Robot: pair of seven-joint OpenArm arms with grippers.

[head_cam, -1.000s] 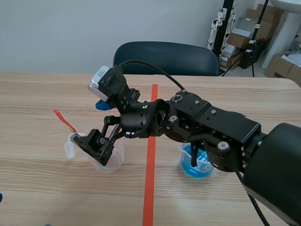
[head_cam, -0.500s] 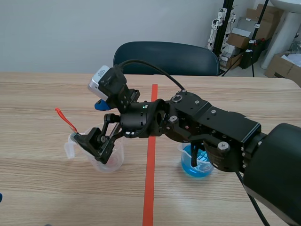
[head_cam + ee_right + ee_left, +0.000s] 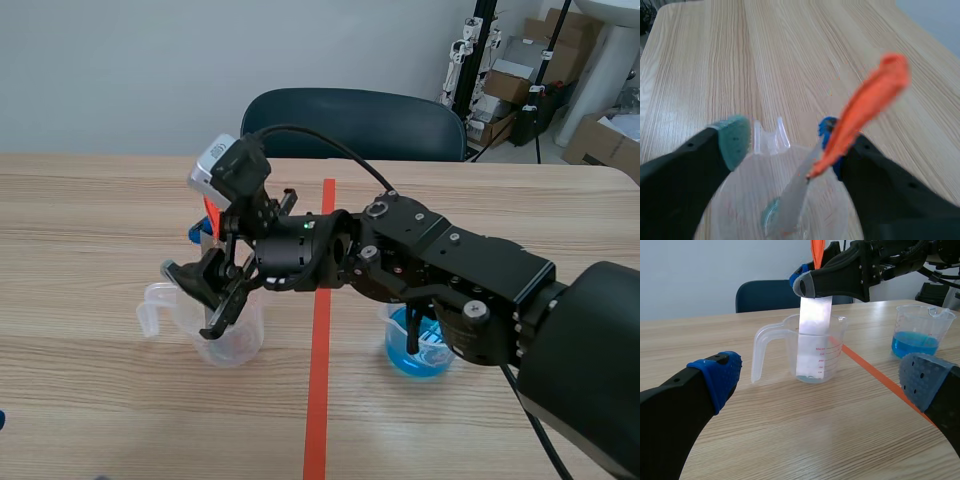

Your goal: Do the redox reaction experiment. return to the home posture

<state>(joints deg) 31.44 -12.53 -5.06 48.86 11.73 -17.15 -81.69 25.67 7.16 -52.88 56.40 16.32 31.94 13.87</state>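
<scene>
A clear measuring cup (image 3: 238,338) stands left of the red tape line. A pale strip with an orange-red end (image 3: 209,214) stands upright in it. The right arm reaches across the line, and my right gripper (image 3: 205,300) hangs just over the cup's mouth. In the right wrist view the gripper (image 3: 785,137) is open around the strip (image 3: 865,100), which leans on the blue-padded finger above the cup (image 3: 747,200). My left gripper (image 3: 822,380) is open, low and short of the cup (image 3: 812,360) and strip (image 3: 815,335).
A beaker of blue liquid (image 3: 415,352) stands right of the tape line, under the right arm; it also shows in the left wrist view (image 3: 920,337). A dark chair (image 3: 350,120) is behind the table's far edge. Boxes and stands fill the back right.
The right gripper is now less wide open over the cup. The strip's red end swung from pointing left to standing upright, and the fingers now stand apart around it.
</scene>
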